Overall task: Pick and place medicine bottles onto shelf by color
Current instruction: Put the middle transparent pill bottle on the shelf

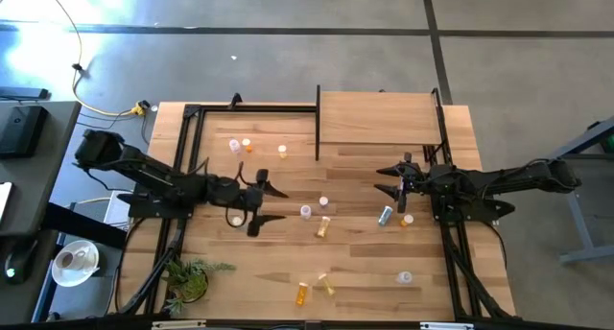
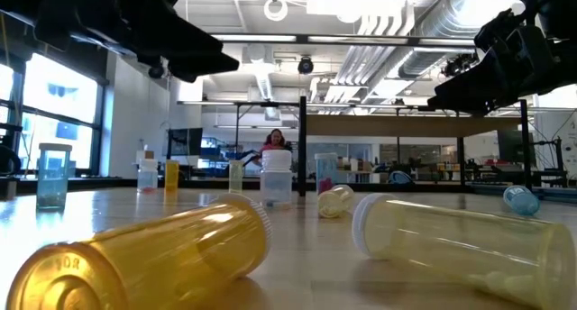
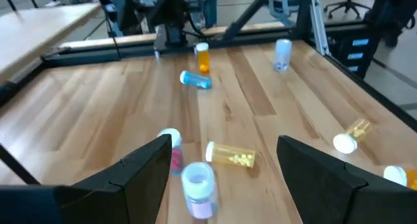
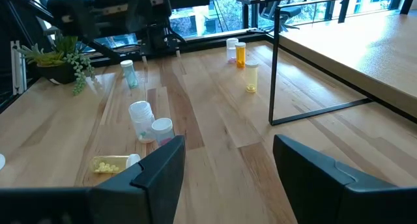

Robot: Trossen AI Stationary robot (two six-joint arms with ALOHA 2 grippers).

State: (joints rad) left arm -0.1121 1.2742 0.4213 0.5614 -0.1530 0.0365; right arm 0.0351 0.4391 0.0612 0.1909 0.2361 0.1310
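Observation:
Small white-capped medicine bottles stand or lie scattered on the plank tabletop. Three stand at the far left (image 1: pixel 247 145). A pink pair (image 1: pixel 306 212) and a lying yellow one (image 3: pixel 231 155) are in the middle. A lying teal one (image 1: pixel 386 216) and an upright orange one (image 1: pixel 407 219) are at the right. The shelf (image 1: pixel 379 117), a light-wood board on black posts, stands at the far right. My left gripper (image 1: pixel 276 204) hovers open just left of the pink pair (image 3: pixel 199 185). My right gripper (image 1: pixel 386 181) hovers open right of the middle, beyond the teal bottle.
An orange bottle (image 1: pixel 303 293) and a yellow one (image 1: pixel 326 285) lie near the front edge, with a clear one (image 1: pixel 405 277) to their right. A green plant (image 1: pixel 187 277) sits at the near left corner. A black frame (image 1: pixel 192 114) edges the table's far left.

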